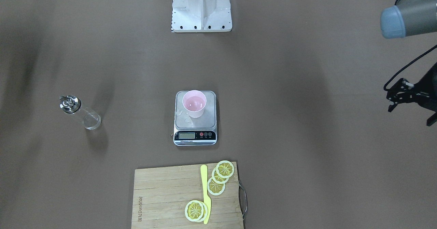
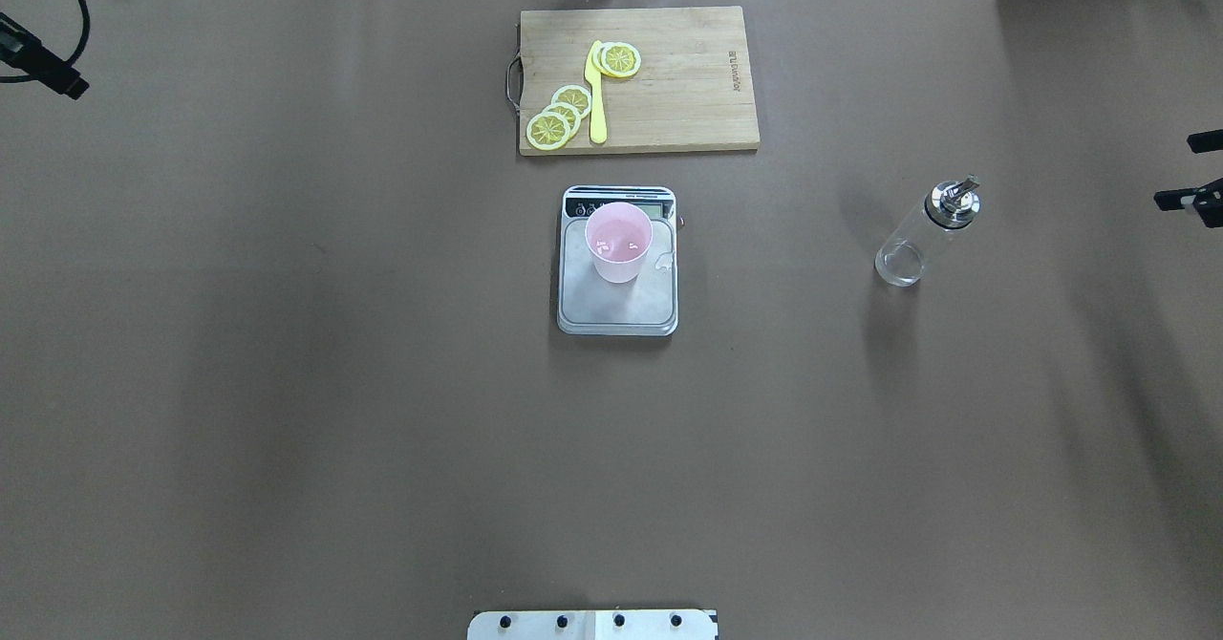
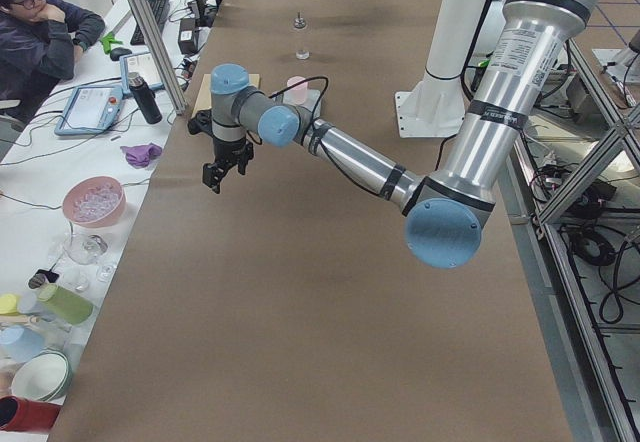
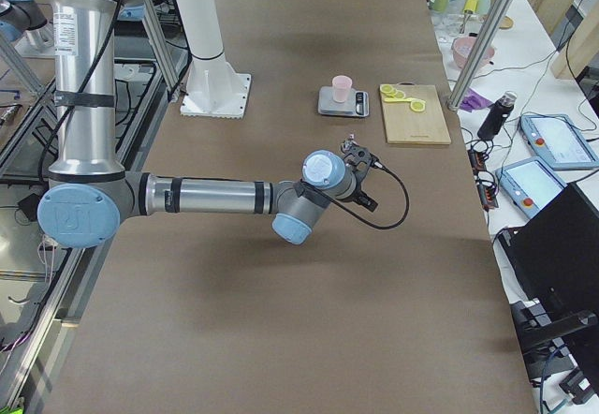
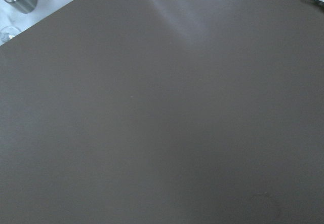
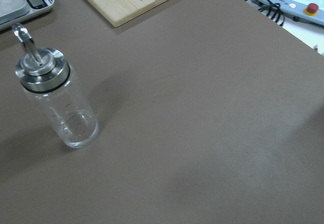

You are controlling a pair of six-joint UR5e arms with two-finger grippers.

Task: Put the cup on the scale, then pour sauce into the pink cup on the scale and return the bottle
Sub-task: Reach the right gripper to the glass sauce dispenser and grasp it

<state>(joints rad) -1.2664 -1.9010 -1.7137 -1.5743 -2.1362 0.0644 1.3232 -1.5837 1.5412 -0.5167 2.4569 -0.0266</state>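
The pale pink cup [image 1: 194, 103] [image 2: 618, 242] stands upright on the scale [image 1: 209, 120] [image 2: 621, 308] at the table's middle, with shiny clear drops on the steel platform beside it. The clear glass bottle [image 1: 80, 112] [image 2: 925, 234] with the metal spout stands upright on the table on the robot's right, alone; it also shows in the right wrist view [image 6: 58, 100]. My right gripper [image 2: 1192, 171] is open and empty at the table's right edge, apart from the bottle. My left gripper [image 1: 411, 112] is open and empty, raised far out to the left.
A wooden cutting board [image 1: 164, 198] [image 2: 688, 96] with lemon slices [image 2: 560, 115] and a yellow knife [image 2: 597, 96] lies beyond the scale. The robot's base [image 1: 201, 7] is at the near edge. A seated person and bowls are beside the table on the left.
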